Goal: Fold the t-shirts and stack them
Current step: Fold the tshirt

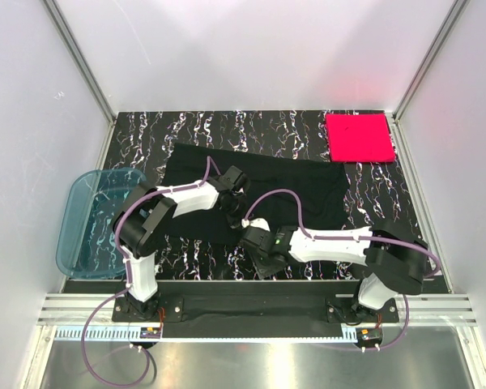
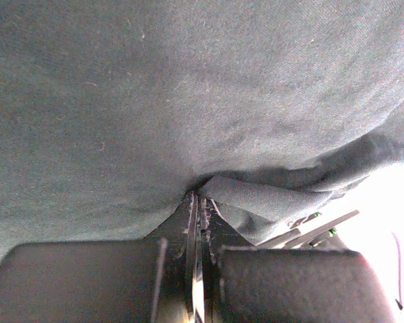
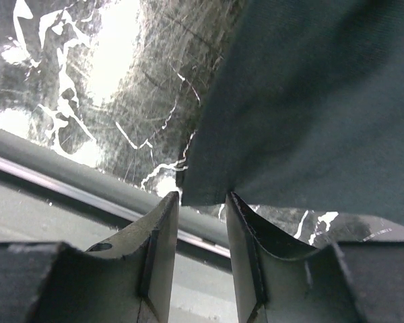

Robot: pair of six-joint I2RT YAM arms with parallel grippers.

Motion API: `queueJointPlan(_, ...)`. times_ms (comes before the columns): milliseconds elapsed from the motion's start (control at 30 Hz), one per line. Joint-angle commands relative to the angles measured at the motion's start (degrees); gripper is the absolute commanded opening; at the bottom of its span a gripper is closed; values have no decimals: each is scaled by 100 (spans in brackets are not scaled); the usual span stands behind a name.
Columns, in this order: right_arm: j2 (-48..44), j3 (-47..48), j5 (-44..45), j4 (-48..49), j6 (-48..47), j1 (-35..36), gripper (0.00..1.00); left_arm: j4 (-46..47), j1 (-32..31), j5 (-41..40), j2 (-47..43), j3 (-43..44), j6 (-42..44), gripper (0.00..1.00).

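The large black t-shirt [image 1: 296, 185] lies spread over the middle of the marbled table. The pink-red t-shirt [image 1: 358, 136] sits as a neat square at the back right corner. My left gripper [image 1: 235, 198] rests on the black t-shirt [image 2: 188, 87]. Its jaws are pressed together with a fold of the cloth pinched at the tips [image 2: 198, 198]. My right gripper [image 1: 255, 241] hovers at the shirt's near edge. Its jaws stand apart [image 3: 202, 196], and a corner of the black t-shirt [image 3: 310, 101] lies right at the tips, touching the right finger [image 3: 246, 222].
A translucent blue plastic tub [image 1: 93, 223] stands at the table's left edge beside the left arm. The metal rail [image 1: 251, 306] of the near edge runs just on the near side of the right gripper. White walls enclose the back and both sides.
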Motion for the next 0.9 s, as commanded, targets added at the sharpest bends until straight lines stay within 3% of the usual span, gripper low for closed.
queueJointPlan(0,187,182,247,250,71,109,42,245,25,124,109,-79,-9,0)
queueJointPlan(200,548,191,352,329,106,162,42,297,34,133,109,-114,-9,0)
queueJointPlan(300,636,156,457,224,185,162,24,280,34,124,100,-140,17,0)
queueJointPlan(333,558,130,492,197,212,171,13,289,34,106,83,-149,26,0)
queueJointPlan(500,5,112,861,-233,344,162,3,201,34,71,48,-158,123,0)
queueJointPlan(600,-277,173,888,-567,379,153,3,69,25,-51,-119,-158,228,11)
queueJointPlan(633,-461,182,897,-655,388,153,3,26,25,-87,-293,-175,254,19)
queueJointPlan(667,-558,174,897,-856,457,144,2,-97,25,-165,-400,-193,316,39)
queueJointPlan(767,-1006,77,792,-1094,572,136,1,-517,25,-289,-829,-219,535,60)
queueJointPlan(867,-1376,-133,537,-1130,669,127,0,-1018,25,-517,-1548,-377,755,63)
